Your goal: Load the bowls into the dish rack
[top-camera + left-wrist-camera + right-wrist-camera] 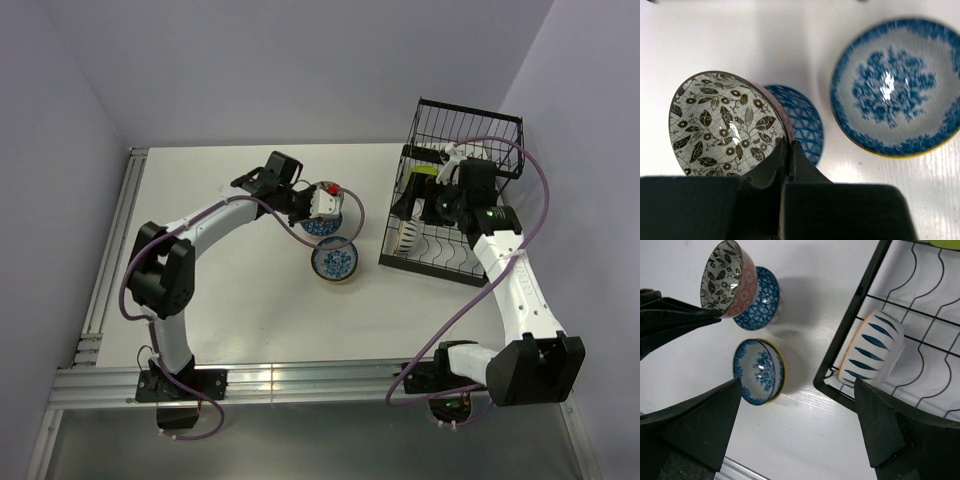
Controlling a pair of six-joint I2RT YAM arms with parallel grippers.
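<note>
The walls (300,70) around are pale purple. The worktop (250,300) is white and flat, with a shiny metal rail (110,250) along its left side and its near edge.

The dish rack (450,215) is black wire and sits on the right side of the worktop, with a tall basket part at its far end. A white bowl with blue stripes (872,350) stands on its edge in the near slots. A lime green bowl (420,176) sits further back in the rack.

The right hand (798,381) hangs over the rack. Its two fingers are spread wide apart and it holds nothing.

The left hand (789,150) is out in the middle of the worktop. Its fingers (770,170) are pinched tight on the rim of the dark flower bowl (725,125). This bowl is tipped on its side. It is black and white leaves inside and pink-red outside.

Right behind it is a bowl with a blue criss-cross pattern (802,117). The two look like they touch, but it is hard to be sure.

The blue-and-white bowl (335,262) sits upright on the worktop, just beside them and left of the rack. It has a yellow outside.
</note>
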